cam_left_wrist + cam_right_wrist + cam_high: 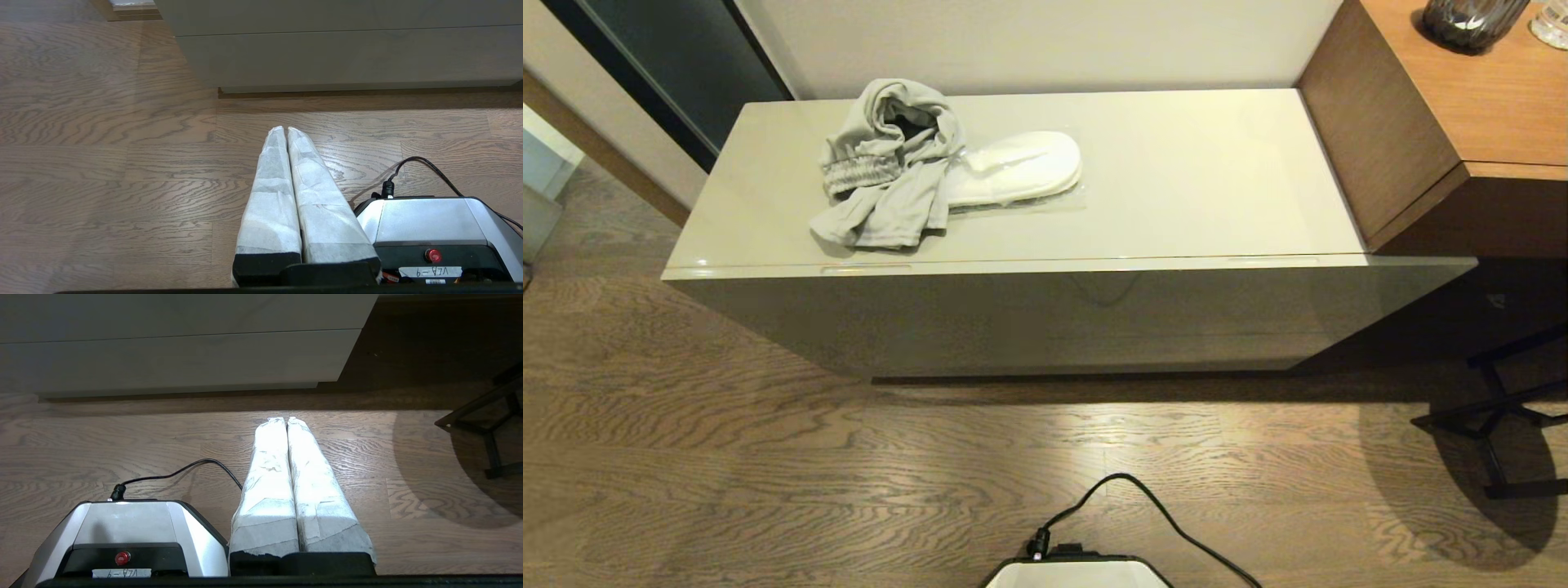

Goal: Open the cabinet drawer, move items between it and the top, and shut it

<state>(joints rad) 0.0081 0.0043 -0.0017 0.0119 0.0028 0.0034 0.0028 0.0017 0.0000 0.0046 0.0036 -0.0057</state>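
One light grey garment [886,167], soft and crumpled with a gathered elastic band, lies heaped toward the left end of the top [1176,180], a long glossy beige slab. Touching the garment's right side is one clear-wrapped pair of flat white slippers [1017,167]. The cabinet drawer [1062,273] sits flush under the front edge, with two slim oblong notches. Two grippers hang low over the grained wood floor [768,457]: left gripper [282,130] and right gripper [286,419], each with two padded white fingers pressed together, holding nothing.
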